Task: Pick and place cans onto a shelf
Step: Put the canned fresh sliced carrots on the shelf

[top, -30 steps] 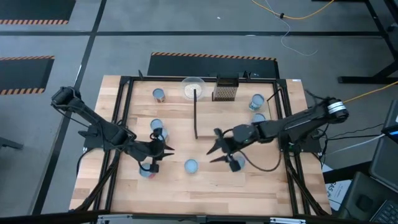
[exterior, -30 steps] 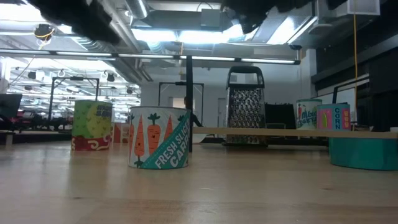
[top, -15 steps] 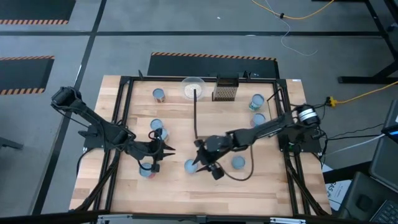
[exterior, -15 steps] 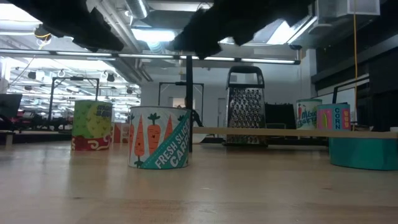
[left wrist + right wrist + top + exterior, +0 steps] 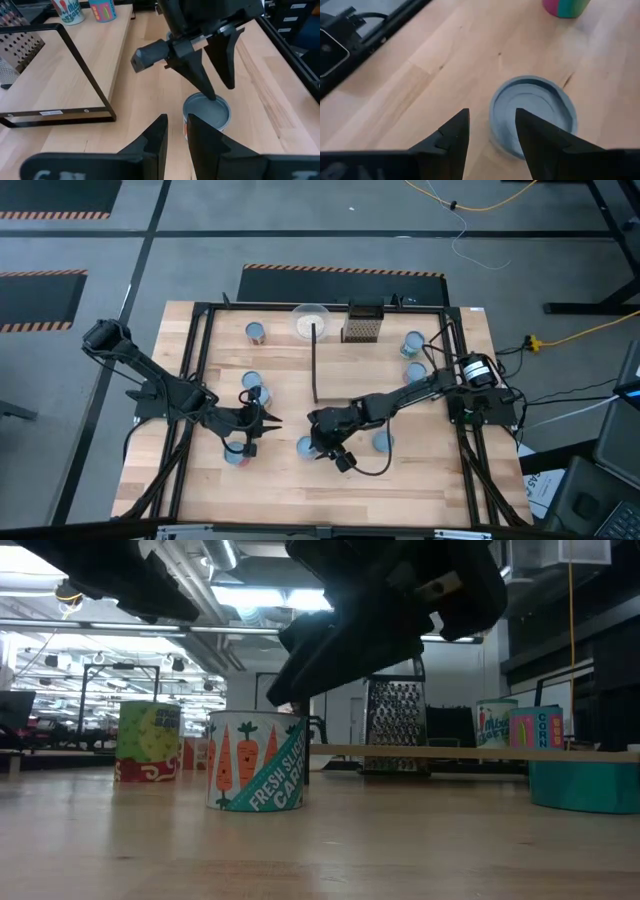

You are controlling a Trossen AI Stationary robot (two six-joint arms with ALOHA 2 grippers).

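Note:
Several small cans with pale blue tops stand on the table. My right gripper (image 5: 318,442) is open and hovers just above one of them, the carrot-label can (image 5: 305,447), with its fingers pointing down at the top's right part (image 5: 532,117). In the low view its fingers (image 5: 285,695) end slightly above the can (image 5: 255,775). My left gripper (image 5: 270,420) waits to the left, open by a narrow gap and empty (image 5: 176,132). The shelf (image 5: 375,375) is a pale raised board with a black bar, and two cans (image 5: 413,343) stand on it.
A teal can (image 5: 382,442) stands right of the carrot can, another can (image 5: 235,452) near my left gripper, and more at the left (image 5: 252,382) and far left (image 5: 255,332). A whitish bowl (image 5: 310,320) and a dark grater (image 5: 362,325) stand at the far edge.
My right gripper has gone toward the table's left edge, from beside the teal can to over the carrot can, and has come lower; it stays open. The cans have not moved.

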